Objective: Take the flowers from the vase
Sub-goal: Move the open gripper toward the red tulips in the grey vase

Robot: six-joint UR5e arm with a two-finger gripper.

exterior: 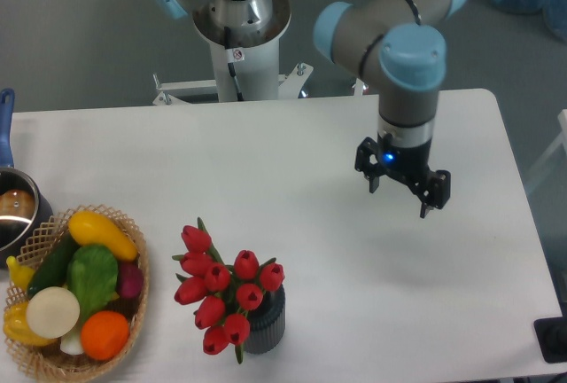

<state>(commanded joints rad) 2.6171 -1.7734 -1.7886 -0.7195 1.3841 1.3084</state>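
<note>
A bunch of red tulip flowers [221, 287] stands in the dark ribbed vase [267, 324] near the table's front edge, left of centre. The buds lean out to the left of the vase and hide most of its mouth. My gripper [399, 197] hangs over the right half of the table, well up and to the right of the flowers. Its two black fingers are spread apart with nothing between them.
A woven basket [133, 312] of fruit and vegetables sits at the front left. A metal pot [16, 210] with a blue handle is at the left edge. The robot's base column [239, 37] stands behind the table. A dark object [554, 339] is at the front right corner.
</note>
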